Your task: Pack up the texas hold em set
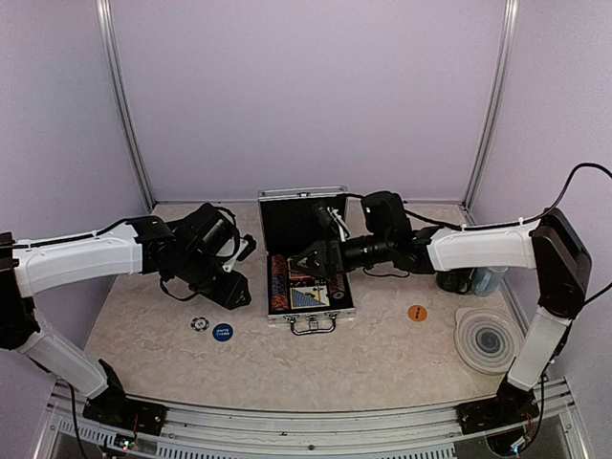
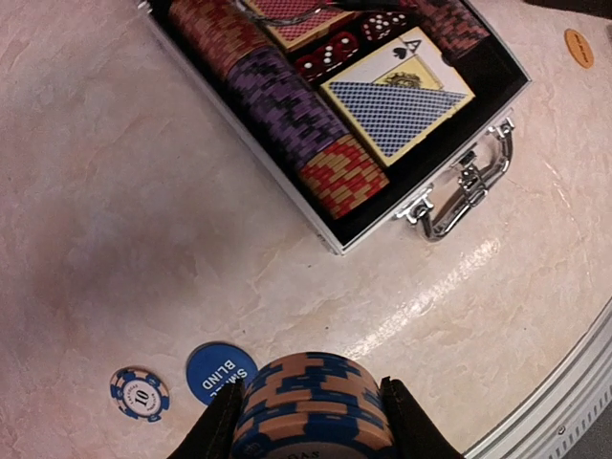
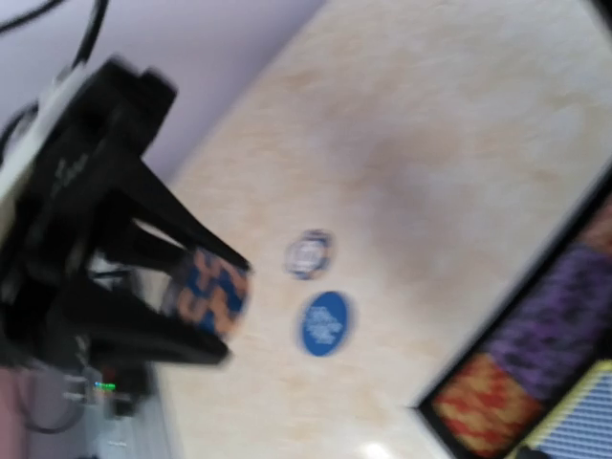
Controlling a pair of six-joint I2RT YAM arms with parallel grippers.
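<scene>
Presently, case [image 1: 292, 220] handle [image 1: 314, 325] faces the table's [image 1: 382, 359] near edge.

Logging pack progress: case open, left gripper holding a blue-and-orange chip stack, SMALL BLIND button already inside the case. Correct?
Not quite. The SMALL BLIND button lies on the table outside the case, beside a loose blue chip; the left wrist view shows it. The case is open and the left gripper holds the blue-and-orange chip stack.

Orange-and-blue striped chip stack [image 2: 311, 406], blue lattice-backed card deck [image 2: 397, 110], purple-and-black chips [image 2: 287, 105], blue button [image 2: 218, 370], orange button [image 2: 579, 48].
</scene>
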